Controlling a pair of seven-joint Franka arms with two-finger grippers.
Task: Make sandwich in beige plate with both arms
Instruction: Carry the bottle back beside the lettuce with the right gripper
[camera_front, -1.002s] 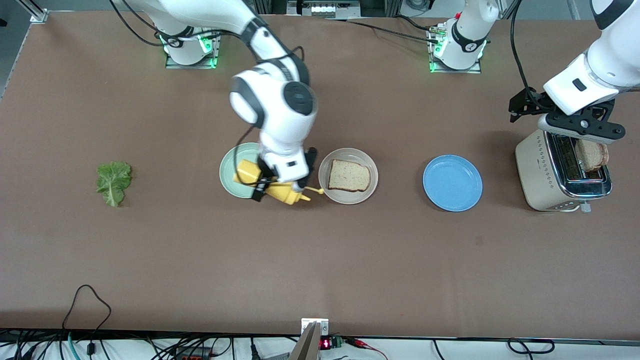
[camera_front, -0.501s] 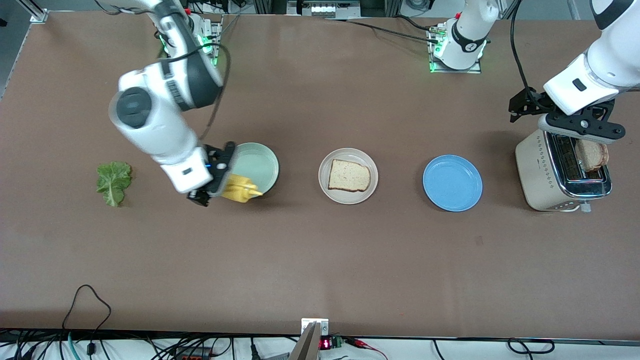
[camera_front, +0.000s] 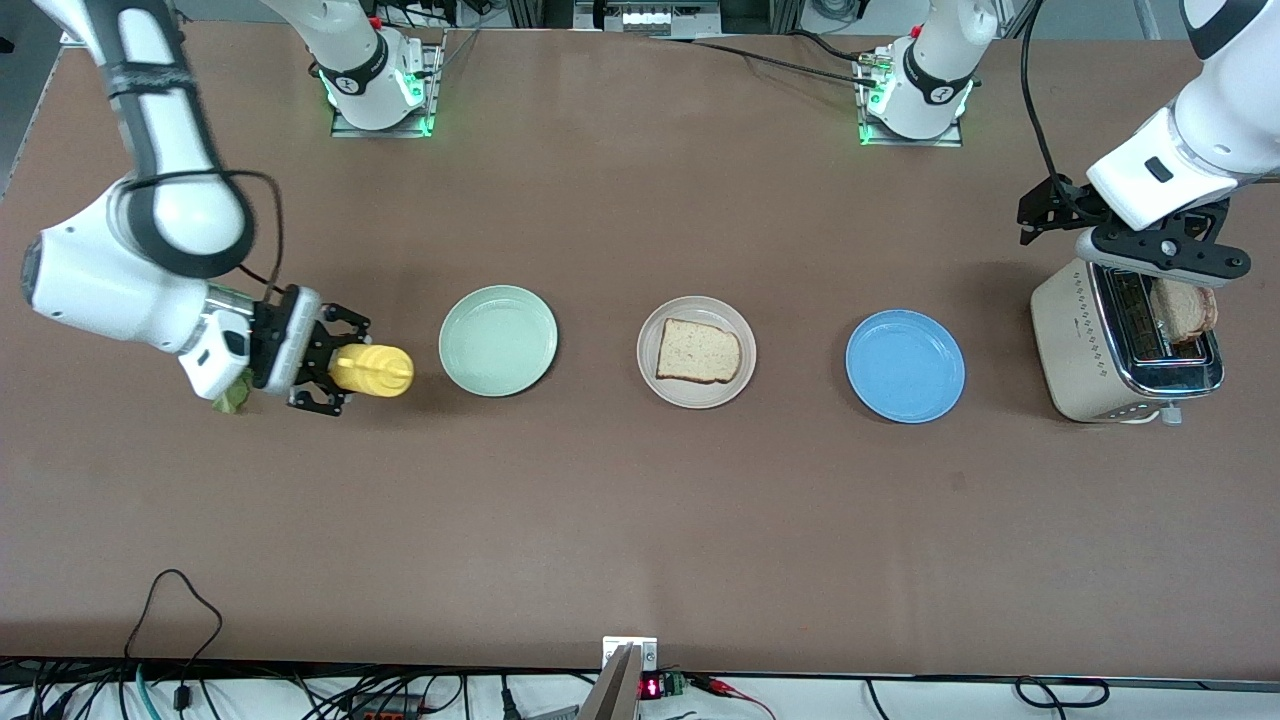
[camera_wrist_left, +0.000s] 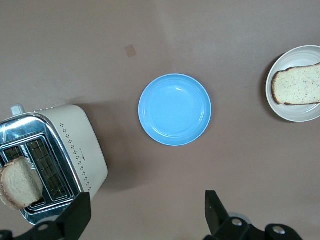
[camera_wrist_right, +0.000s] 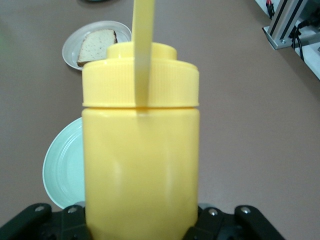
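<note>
Right gripper (camera_front: 335, 370) clenched on yellow bottle (camera_front: 372, 370), lettuce (camera_front: 232, 402) just under its wrist. Left gripper (camera_front: 1150, 250) released, over toaster (camera_front: 1085, 345) holding second slice (camera_front: 1185, 308). Beige plate (camera_front: 697, 396) between them: one slice (camera_front: 698, 352) only. Lettuce, top slice remain.

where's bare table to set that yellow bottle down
Bare table lies nearer the front camera than the mint-green plate, beige plate and blue plate. It is tight where the right gripper holds the yellow bottle, over the lettuce leaf.

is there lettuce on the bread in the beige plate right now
No, the bread slice lies bare on the beige plate, with nothing on top of it.
</note>
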